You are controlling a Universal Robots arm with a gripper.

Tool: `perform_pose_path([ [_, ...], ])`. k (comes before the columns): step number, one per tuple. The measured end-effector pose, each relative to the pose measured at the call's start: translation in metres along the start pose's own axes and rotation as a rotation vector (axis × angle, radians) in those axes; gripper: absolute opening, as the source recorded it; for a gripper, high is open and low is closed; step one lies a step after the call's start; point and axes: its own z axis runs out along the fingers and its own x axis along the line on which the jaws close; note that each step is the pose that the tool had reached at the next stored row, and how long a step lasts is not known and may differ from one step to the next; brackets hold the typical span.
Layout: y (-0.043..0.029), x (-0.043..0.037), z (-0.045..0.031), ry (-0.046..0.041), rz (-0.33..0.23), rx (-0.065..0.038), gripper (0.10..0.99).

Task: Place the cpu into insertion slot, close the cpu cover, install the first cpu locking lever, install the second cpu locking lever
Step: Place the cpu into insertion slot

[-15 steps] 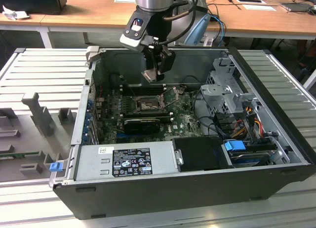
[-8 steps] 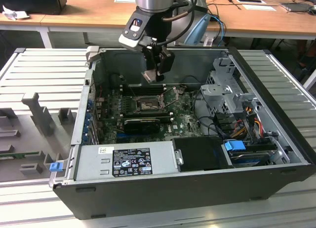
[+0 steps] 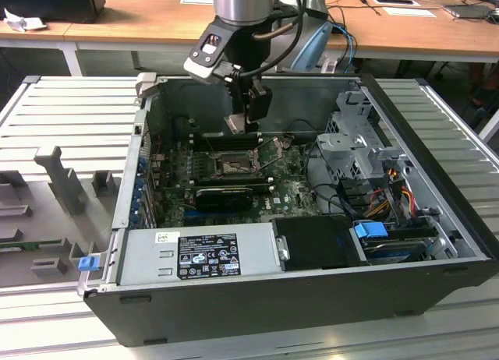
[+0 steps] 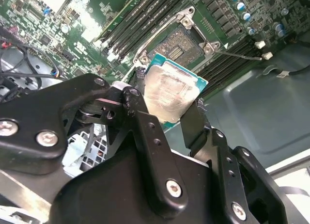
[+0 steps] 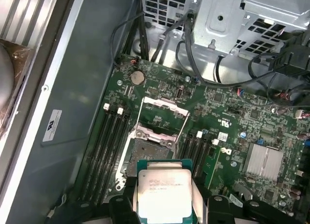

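My gripper (image 3: 238, 126) hangs inside the open computer case, shut on the cpu (image 3: 236, 123). In both wrist views the cpu (image 4: 169, 90) (image 5: 163, 190) shows its silver-grey top with a green edge, pinched by its sides between two black fingers (image 4: 145, 132). It hovers tilted above the insertion slot (image 5: 147, 153) (image 4: 181, 42) (image 3: 231, 167), a dark square socket with a silvery rim that holds no chip. The cpu cover (image 5: 162, 102) is swung open on the right side of the socket. A thin metal lever (image 4: 237, 53) sticks out beside the socket.
Memory slots (image 5: 109, 151) flank the socket on both sides. A memory module lies in front of it, then the grey power supply (image 3: 199, 255). A metal drive cage (image 3: 351, 146) and loose cables (image 3: 366, 196) fill the exterior view's right.
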Motion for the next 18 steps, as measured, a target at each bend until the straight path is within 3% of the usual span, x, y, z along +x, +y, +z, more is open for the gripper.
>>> perform_pose_path([
  [18,-0.0003,0.0,0.0039,-0.0113,0.136,-0.002,0.533],
])
